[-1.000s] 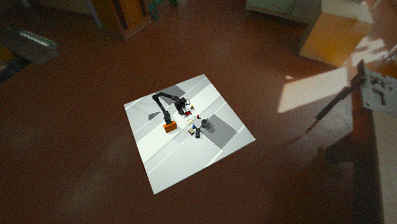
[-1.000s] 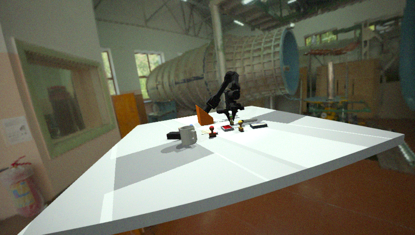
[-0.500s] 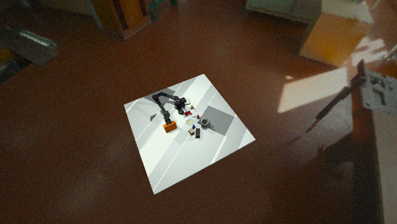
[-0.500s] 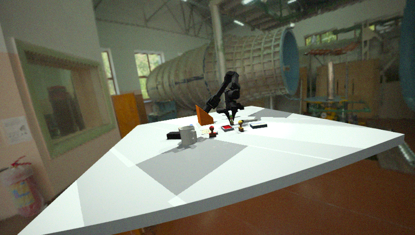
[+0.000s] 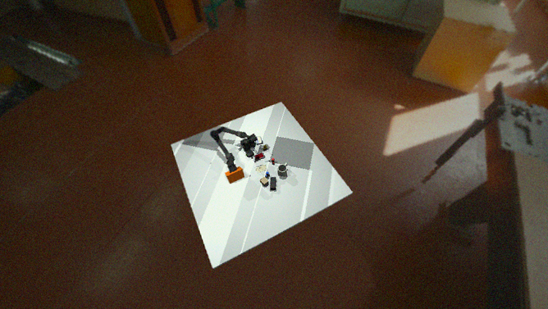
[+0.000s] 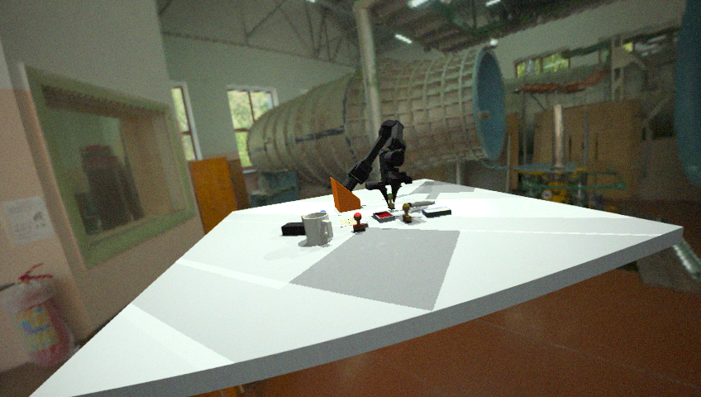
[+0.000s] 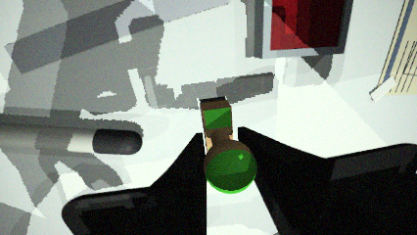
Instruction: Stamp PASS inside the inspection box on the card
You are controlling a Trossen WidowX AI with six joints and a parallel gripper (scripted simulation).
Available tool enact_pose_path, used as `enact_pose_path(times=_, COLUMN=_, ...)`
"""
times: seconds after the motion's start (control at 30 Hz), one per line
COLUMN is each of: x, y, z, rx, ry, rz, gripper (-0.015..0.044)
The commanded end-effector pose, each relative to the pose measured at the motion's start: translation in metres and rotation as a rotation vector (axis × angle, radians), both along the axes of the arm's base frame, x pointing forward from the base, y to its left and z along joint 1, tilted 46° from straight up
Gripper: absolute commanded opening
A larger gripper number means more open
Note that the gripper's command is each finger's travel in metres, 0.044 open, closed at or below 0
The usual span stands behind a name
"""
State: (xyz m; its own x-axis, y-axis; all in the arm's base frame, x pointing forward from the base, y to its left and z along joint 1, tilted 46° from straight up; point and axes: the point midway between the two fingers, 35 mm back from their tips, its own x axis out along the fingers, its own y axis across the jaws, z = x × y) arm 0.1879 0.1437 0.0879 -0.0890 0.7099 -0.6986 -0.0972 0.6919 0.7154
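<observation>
We note a flat white worktop with grey bands and a matte finish, carrying everything else. The black jointed arm rises from an orange wedge-shaped base and bends down toward the cluster of small items.

The grey mug, cylindrical with a loop handle, stands near the front of the cluster, a flat black block just beside it. From the exterior view we also see a red-knobbed stamp, a yellow-knobbed stamp and a dark-topped flat box, all apart from one another; none of these shows at the wrist.

The ink pad, a shallow square tray with a deep red face, lies near the green-knobbed stamp but not touching it. A corner of the lined card shows only at the wrist view's right edge. A grey cylinder with a dark end lies on its side to the left.

The hand is narrowed onto the green-knobbed stamp: both black fingers press its brown neck under the glossy round knob. The stamp's block stands on the worktop. In the top view these items are too small to tell apart.
</observation>
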Motion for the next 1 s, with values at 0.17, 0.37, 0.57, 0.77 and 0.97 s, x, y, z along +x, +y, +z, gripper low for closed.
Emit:
enact_pose_path(times=0.17, x=0.002, y=-0.004, z=0.004, rx=-0.004, ry=-0.007, rz=0.001, gripper=0.0)
enact_pose_path(times=0.37, x=0.003, y=-0.006, z=0.006, rx=-0.005, ry=-0.007, rz=0.001, gripper=0.0)
enact_pose_path(times=0.57, x=0.003, y=-0.008, z=0.007, rx=-0.007, ry=-0.007, rz=0.001, gripper=0.0)
enact_pose_path(times=0.77, x=0.004, y=-0.01, z=0.009, rx=-0.008, ry=-0.007, rz=0.001, gripper=0.0)
enact_pose_path(times=0.97, x=0.004, y=-0.012, z=0.011, rx=-0.009, ry=-0.007, rz=0.0, gripper=0.0)
